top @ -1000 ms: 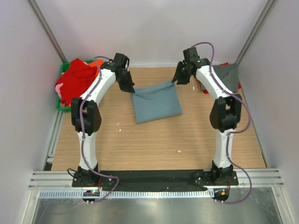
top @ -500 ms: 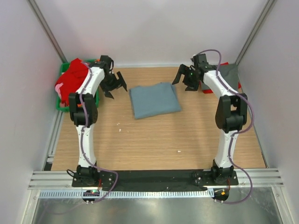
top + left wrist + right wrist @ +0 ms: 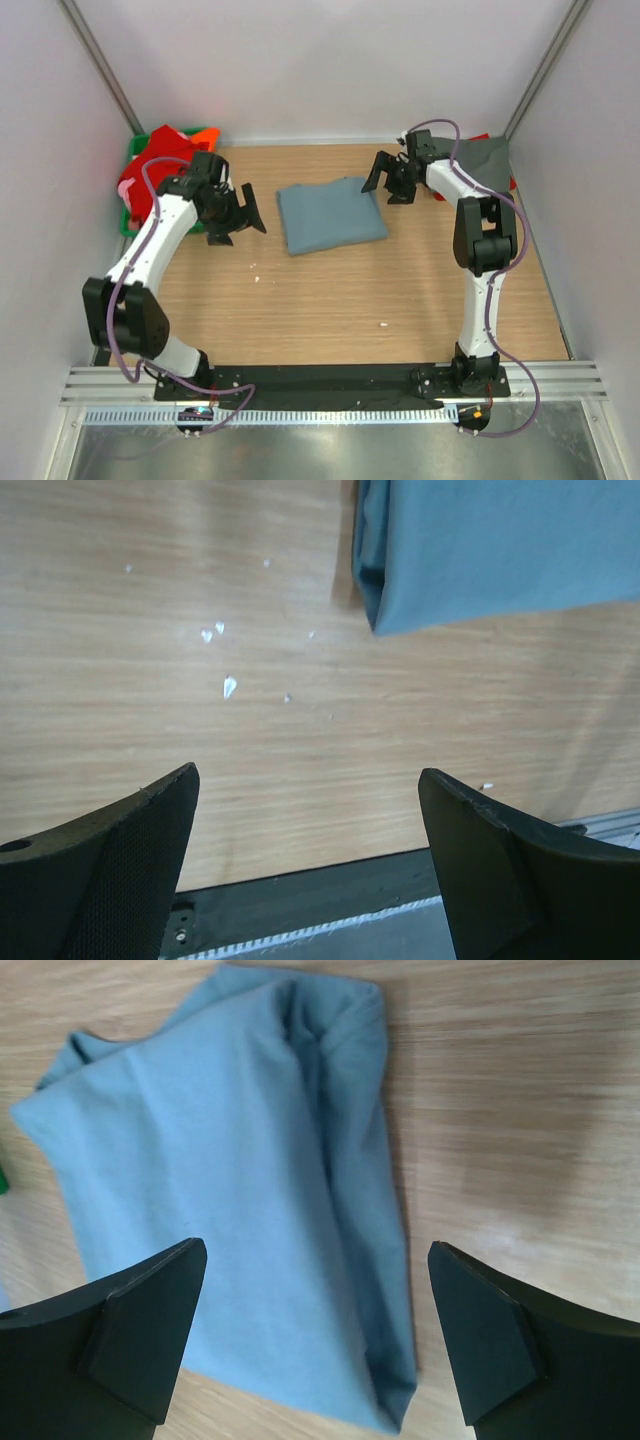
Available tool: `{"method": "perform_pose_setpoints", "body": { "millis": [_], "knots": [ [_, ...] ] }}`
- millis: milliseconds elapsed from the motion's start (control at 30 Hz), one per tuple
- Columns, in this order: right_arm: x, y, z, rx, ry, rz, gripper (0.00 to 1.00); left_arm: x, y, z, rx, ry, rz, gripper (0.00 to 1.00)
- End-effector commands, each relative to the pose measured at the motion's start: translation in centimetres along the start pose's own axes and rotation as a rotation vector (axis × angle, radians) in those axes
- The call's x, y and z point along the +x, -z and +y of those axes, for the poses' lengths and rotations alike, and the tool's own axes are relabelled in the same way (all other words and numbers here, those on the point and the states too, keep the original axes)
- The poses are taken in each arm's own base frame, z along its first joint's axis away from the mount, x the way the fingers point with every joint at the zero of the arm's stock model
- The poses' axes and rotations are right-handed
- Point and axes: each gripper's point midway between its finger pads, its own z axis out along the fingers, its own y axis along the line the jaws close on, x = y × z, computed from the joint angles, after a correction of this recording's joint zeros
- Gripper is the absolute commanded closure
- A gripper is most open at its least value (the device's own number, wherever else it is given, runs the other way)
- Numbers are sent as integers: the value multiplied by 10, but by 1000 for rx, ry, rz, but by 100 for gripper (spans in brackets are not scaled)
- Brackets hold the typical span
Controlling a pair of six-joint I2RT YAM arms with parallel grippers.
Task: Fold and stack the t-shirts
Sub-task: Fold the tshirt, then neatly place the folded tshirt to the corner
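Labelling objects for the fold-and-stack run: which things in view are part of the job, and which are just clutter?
Job: folded blue-grey t-shirt; red shirts; dark grey shirt; left gripper and right gripper, both open.
Lying about: green crate; white specks on the table.

No text, label, brand, number or sign can be read in any of the views.
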Motion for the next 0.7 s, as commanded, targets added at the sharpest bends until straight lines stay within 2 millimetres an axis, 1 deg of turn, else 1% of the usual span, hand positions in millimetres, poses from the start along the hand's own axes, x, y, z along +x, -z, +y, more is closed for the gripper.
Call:
{"method": "perform_pose_setpoints", "body": {
  "millis": [0,33,67,100,133,200,233,267,300,333,367,400,433,467,500,533,567,600,633,667],
  "knots": [
    [-13,-11,6,-45,50,-15,1,5,41,-13,111,-88,-149,9],
    [-11,-16,4,-44,46,-6,3,14,40,-7,102,-99,-138,9],
    [-6,-24,-1,-44,36,12,3,19,44,-5,105,-109,-147,9],
    [-2,-28,-3,-44,30,23,4,29,50,-1,111,-117,-161,9],
    [-1,-33,-4,-52,24,24,6,34,52,2,114,-126,-165,9],
    [14,-44,-12,-58,-5,59,9,47,59,8,115,-132,-179,9],
    [14,-48,-12,-70,-7,50,14,50,62,11,112,-131,-185,9],
    [24,-53,-17,-72,-26,71,17,55,63,12,114,-133,-184,9],
    [32,-57,-15,-97,-50,93,21,60,66,15,117,-138,-194,9],
    [34,-61,-12,-118,-50,89,31,64,68,17,113,-139,-191,9],
    [47,-65,-16,-123,-70,114,37,67,69,20,104,-148,-195,9],
    [54,-66,-11,-156,-77,131,40,70,70,24,95,-151,-198,9],
    [55,-70,-4,-186,-77,117,43,72,75,27,91,-153,-217,9],
    [69,-73,-7,-196,-95,143,44,74,76,30,80,-151,-228,9],
    [73,-74,-4,-217,-103,144,48,79,73,34,76,-145,-224,9],
    [72,-74,4,-268,-115,134,55,80,76,35,76,-144,-242,9],
    [81,-75,4,-284,-131,146,59,83,74,41,53,-128,-241,9],
    [81,-74,8,-314,-144,142,62,86,74,43,48,-118,-238,9],
    [74,-74,18,-375,-122,103,71,89,74,46,41,-116,-234,9],
    [81,-70,26,-422,-160,131,75,91,78,46,47,-118,-246,9]
  ]
}}
